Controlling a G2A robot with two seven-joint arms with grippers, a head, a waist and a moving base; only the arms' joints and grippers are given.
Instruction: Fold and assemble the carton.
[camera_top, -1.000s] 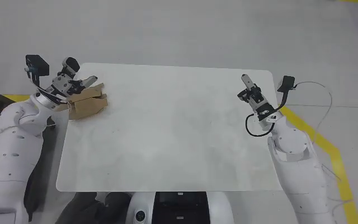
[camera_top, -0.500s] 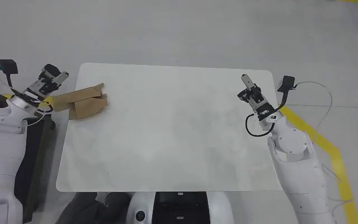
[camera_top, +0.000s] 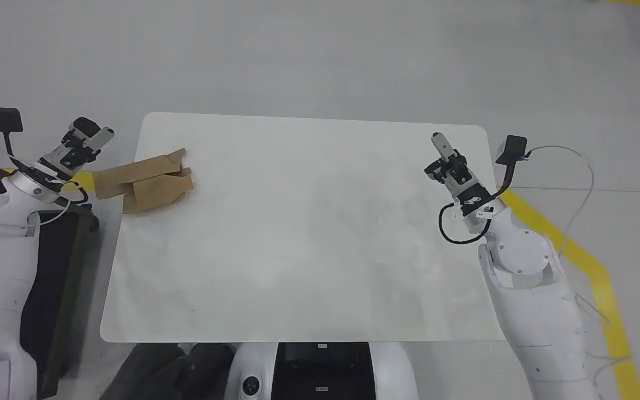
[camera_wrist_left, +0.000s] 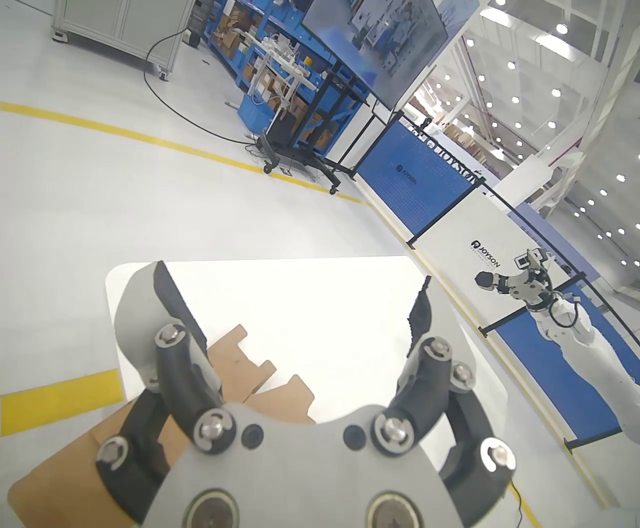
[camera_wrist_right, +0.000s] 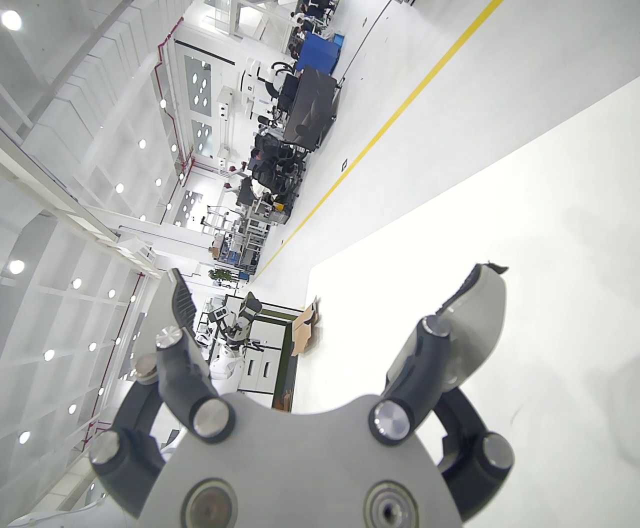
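brown carton (camera_top: 152, 184) laid partly folded at the far left corner of the table (camera_top: 300, 260) — one end jutting past the edge, left gripper (camera_top: 90, 132) held open and empty just beside it, right gripper (camera_top: 440, 140) spread open — nothing gripped — over the far right edge

— How much of the carton (camera_wrist_left: 282, 400) can you make out in the left wrist view?
— You get part of it. The left gripper (camera_wrist_left: 292, 282) covers its middle, and the picture's lower edge cuts off the near end.
— And in the right wrist view?
— There it sits far off, too small for you to tell its folds.
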